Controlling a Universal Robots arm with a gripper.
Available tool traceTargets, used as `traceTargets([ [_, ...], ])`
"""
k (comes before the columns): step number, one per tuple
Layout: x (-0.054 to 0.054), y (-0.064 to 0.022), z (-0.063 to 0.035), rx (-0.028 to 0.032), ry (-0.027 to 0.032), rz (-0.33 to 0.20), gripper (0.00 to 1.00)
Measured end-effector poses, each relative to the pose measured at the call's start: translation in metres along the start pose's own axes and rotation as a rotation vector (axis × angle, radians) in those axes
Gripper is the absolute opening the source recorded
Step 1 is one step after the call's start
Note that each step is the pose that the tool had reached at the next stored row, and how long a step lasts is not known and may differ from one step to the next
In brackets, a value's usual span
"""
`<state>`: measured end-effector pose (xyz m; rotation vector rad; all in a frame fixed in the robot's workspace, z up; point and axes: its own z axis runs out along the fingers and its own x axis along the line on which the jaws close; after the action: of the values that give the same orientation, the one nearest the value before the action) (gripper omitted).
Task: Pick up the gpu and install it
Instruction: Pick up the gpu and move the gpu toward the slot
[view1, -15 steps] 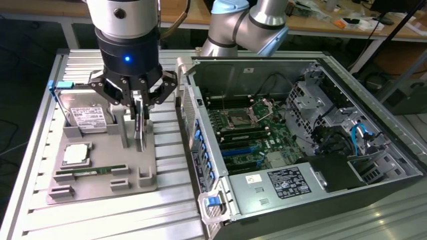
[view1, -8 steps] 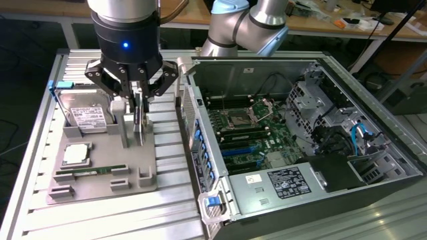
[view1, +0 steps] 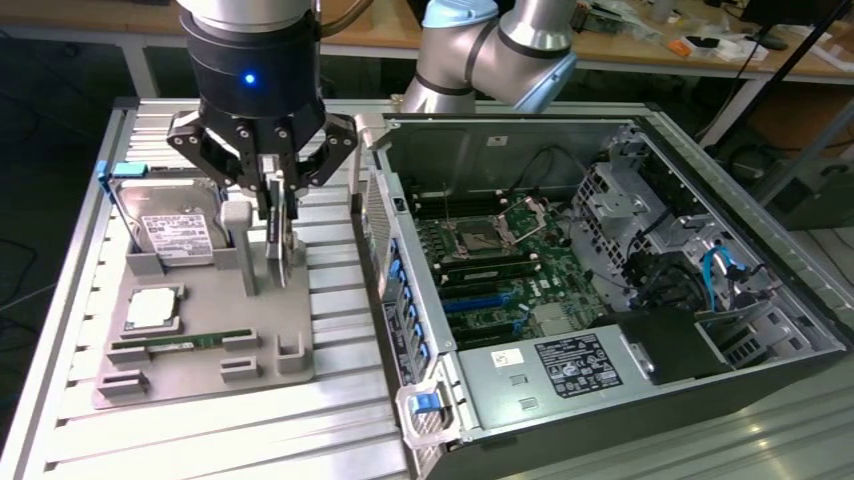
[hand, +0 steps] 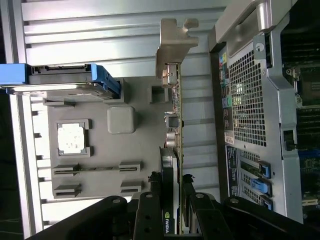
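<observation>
On the counter (view1: 267, 430), at the left, a gray tray (view1: 200, 315) carries the gpu (view1: 279, 255), which stands on edge with the jaws of the gripper (view1: 275, 205) clamped on its top edge. It looks light, stiff and fragile, best held by the board's faces, clear of the fan. Tray posts hide its lower edge, so I cannot tell whether it is seated or lifted. The open computer case (view1: 507, 150) lies to the right.

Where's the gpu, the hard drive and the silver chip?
gpu (hand: 176, 117), wrist view, its thin edge.
hard drive (view1: 178, 238), exterior view, its white label.
chip (view1: 151, 307), exterior view, its silver lid.
</observation>
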<state>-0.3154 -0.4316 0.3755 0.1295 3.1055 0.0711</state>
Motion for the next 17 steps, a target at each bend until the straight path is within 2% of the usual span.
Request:
traceTargets([
  [11,-0.0001,0.0002,-0.0032,0.0001,0.0001,0.000,0.27],
  [17,-0.0003,0.0006,-0.0091,0.0009,0.0003,0.000,0.27],
])
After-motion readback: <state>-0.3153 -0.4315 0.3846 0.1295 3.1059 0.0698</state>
